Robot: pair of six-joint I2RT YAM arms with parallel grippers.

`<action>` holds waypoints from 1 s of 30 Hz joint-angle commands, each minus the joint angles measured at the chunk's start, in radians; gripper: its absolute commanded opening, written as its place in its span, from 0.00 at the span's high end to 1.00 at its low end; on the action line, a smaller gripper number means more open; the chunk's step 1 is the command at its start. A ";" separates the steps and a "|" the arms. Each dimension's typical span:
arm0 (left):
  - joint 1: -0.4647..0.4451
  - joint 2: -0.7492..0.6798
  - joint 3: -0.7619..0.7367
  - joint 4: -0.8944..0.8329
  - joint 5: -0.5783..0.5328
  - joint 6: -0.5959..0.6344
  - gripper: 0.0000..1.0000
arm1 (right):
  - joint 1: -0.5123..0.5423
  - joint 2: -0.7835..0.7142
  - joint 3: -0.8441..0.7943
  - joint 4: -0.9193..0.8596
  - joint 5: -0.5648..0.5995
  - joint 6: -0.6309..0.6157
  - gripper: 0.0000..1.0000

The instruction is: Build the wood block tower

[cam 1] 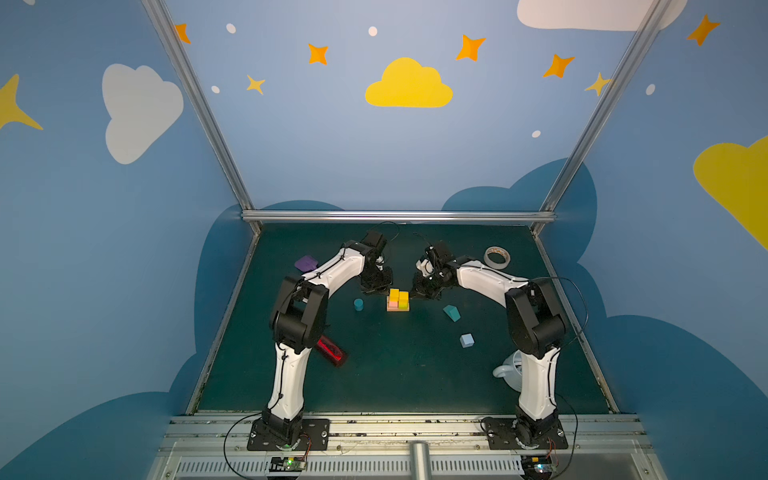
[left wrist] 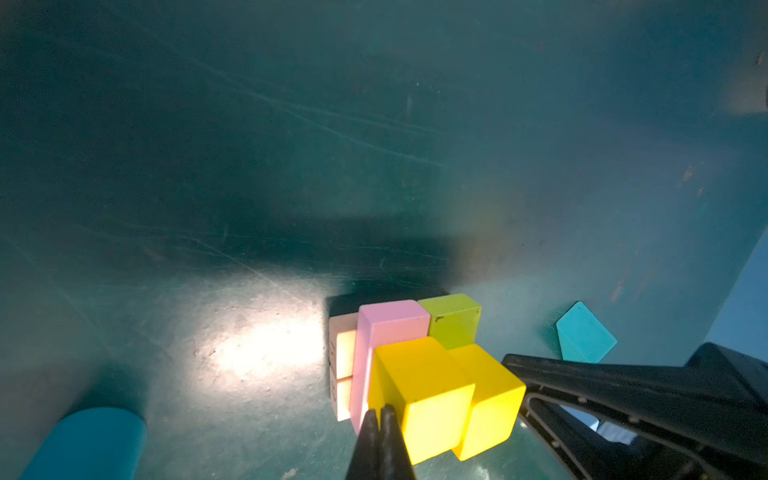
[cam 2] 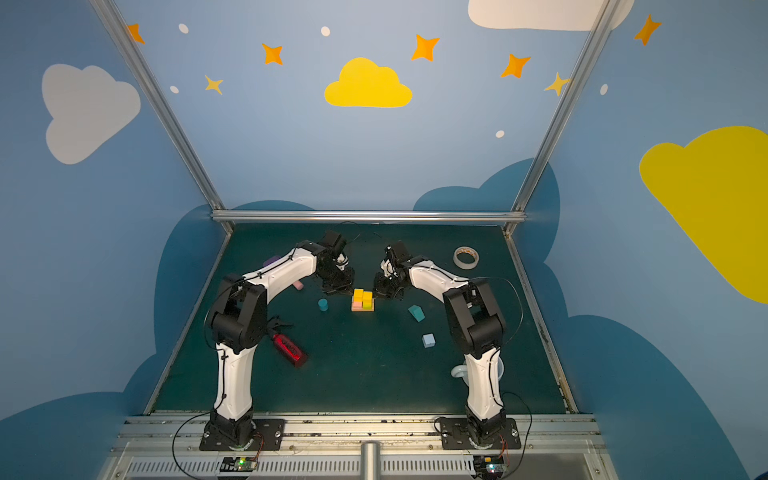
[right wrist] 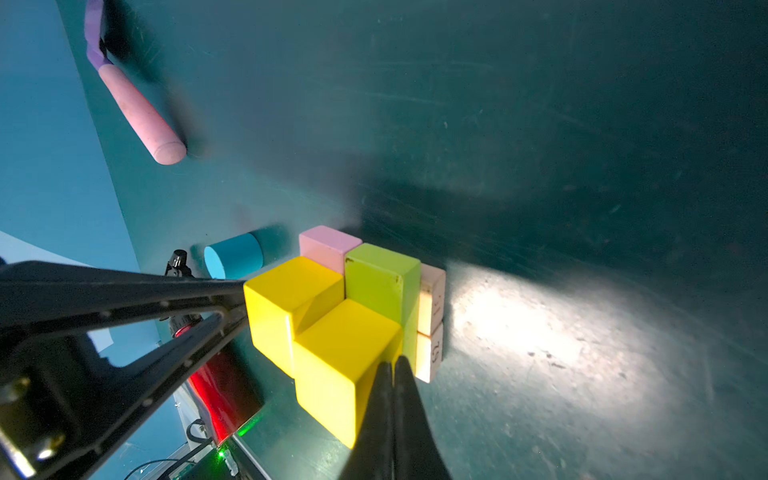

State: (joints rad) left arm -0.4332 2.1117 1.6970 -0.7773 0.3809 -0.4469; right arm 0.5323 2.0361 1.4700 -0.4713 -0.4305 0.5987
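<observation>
The tower (cam 1: 398, 300) (cam 2: 363, 300) stands mid-table: two yellow cubes (left wrist: 424, 382) side by side on a pink slab (left wrist: 392, 320) and a lime slab (left wrist: 453, 318), over tan bars (right wrist: 432, 324). My left gripper (cam 1: 383, 290) (left wrist: 379, 409) is shut, its tips against the left yellow cube's side. On the opposite side, my right gripper (cam 1: 415, 291) (right wrist: 392, 360) is shut against the other yellow cube (right wrist: 340, 345). Loose on the mat lie a teal cylinder (cam 1: 358, 304), a teal house-shape (cam 1: 451, 312) and a pale-blue cube (cam 1: 467, 340).
A red bottle (cam 1: 330, 349) lies by the left arm's elbow. A purple spatula (cam 1: 306, 263) with a pink handle (right wrist: 141, 112) lies at the back left. A tape roll (cam 1: 496, 257) sits back right, and a white mug (cam 1: 509, 370) stands behind the right arm.
</observation>
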 commanded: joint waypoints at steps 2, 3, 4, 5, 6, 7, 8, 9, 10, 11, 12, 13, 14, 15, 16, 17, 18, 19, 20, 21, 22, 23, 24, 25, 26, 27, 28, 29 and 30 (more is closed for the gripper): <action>-0.002 0.012 0.001 -0.008 -0.001 -0.003 0.95 | -0.006 -0.034 0.015 -0.014 0.007 0.001 1.00; -0.003 0.014 0.001 -0.008 0.000 -0.004 0.95 | -0.007 -0.036 0.015 -0.015 0.007 0.002 1.00; -0.003 0.013 0.001 -0.008 -0.002 -0.004 0.95 | -0.007 -0.037 0.014 -0.015 0.007 0.001 1.00; -0.002 0.013 0.000 -0.010 -0.005 -0.006 0.95 | -0.009 -0.038 0.014 -0.016 0.006 0.001 1.00; -0.003 0.012 0.001 -0.011 -0.006 -0.006 0.95 | -0.009 -0.037 0.015 -0.015 0.006 0.001 1.00; -0.003 0.012 0.001 -0.011 -0.007 -0.006 0.95 | -0.008 -0.038 0.012 -0.015 0.004 0.001 1.00; -0.002 0.011 0.000 -0.013 -0.008 -0.007 0.95 | -0.008 -0.036 0.013 -0.015 0.003 0.001 1.00; -0.003 0.010 0.001 -0.014 -0.009 -0.007 0.95 | -0.009 -0.035 0.014 -0.014 0.001 0.001 1.00; -0.003 0.008 0.001 -0.016 -0.012 -0.007 0.95 | -0.010 -0.034 0.012 -0.012 0.000 0.002 1.00; -0.004 0.008 0.001 -0.018 -0.015 -0.006 0.95 | -0.011 -0.033 0.013 -0.010 -0.002 0.003 1.00; -0.002 0.008 0.001 -0.020 -0.018 -0.006 0.95 | -0.010 -0.031 0.015 -0.010 -0.003 0.004 1.00; -0.001 0.007 0.001 -0.022 -0.023 -0.006 0.95 | -0.011 -0.033 0.014 -0.009 -0.003 0.005 1.00; -0.002 0.004 0.001 -0.023 -0.026 -0.006 0.95 | -0.010 -0.032 0.013 -0.009 -0.005 0.005 1.00; -0.001 0.004 0.003 -0.023 -0.029 -0.006 0.95 | -0.011 -0.033 0.014 -0.009 -0.005 0.005 1.00; -0.001 0.005 0.003 -0.025 -0.035 -0.006 0.95 | -0.011 -0.034 0.013 -0.009 -0.004 0.005 1.00; 0.000 0.004 0.004 -0.027 -0.039 -0.008 0.95 | -0.010 -0.036 0.011 -0.009 -0.002 0.003 1.00; 0.003 0.003 0.005 -0.029 -0.045 -0.011 0.95 | -0.011 -0.039 0.010 -0.010 -0.001 0.006 1.00; 0.004 0.001 0.004 -0.030 -0.049 -0.014 0.95 | -0.011 -0.043 0.007 -0.011 0.004 0.006 1.00; 0.005 0.000 0.001 -0.031 -0.053 -0.016 0.95 | -0.011 -0.048 0.004 -0.010 0.005 0.004 1.00; 0.006 -0.003 -0.001 -0.030 -0.052 -0.017 0.95 | -0.010 -0.052 0.000 -0.010 0.007 0.005 1.00; 0.008 -0.004 -0.005 -0.028 -0.053 -0.020 0.95 | -0.012 -0.056 -0.004 -0.010 0.009 0.005 1.00; 0.008 -0.005 -0.009 -0.027 -0.051 -0.024 0.95 | -0.012 -0.057 -0.009 -0.009 0.009 0.006 1.00; 0.007 -0.006 -0.013 -0.027 -0.052 -0.025 0.95 | -0.012 -0.057 -0.012 -0.007 0.007 0.007 1.00; 0.006 -0.006 -0.017 -0.025 -0.053 -0.030 0.95 | -0.015 -0.056 -0.015 -0.005 0.005 0.009 1.00; 0.007 -0.006 -0.022 -0.023 -0.050 -0.032 0.95 | -0.016 -0.055 -0.016 -0.001 0.001 0.011 1.00; 0.008 -0.006 -0.028 -0.019 -0.046 -0.036 0.95 | -0.017 -0.055 -0.016 0.002 -0.002 0.013 1.00; 0.008 -0.006 -0.035 -0.014 -0.043 -0.041 0.95 | -0.018 -0.053 -0.018 0.005 -0.003 0.015 1.00; 0.007 -0.007 -0.043 -0.008 -0.038 -0.045 0.95 | -0.018 -0.051 -0.017 0.007 -0.005 0.015 1.00; 0.009 -0.006 -0.048 -0.003 -0.032 -0.049 0.95 | -0.018 -0.050 -0.016 0.007 -0.005 0.016 1.00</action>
State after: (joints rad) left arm -0.4290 2.1117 1.6688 -0.7788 0.3470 -0.4801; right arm 0.5190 2.0186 1.4658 -0.4675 -0.4313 0.6064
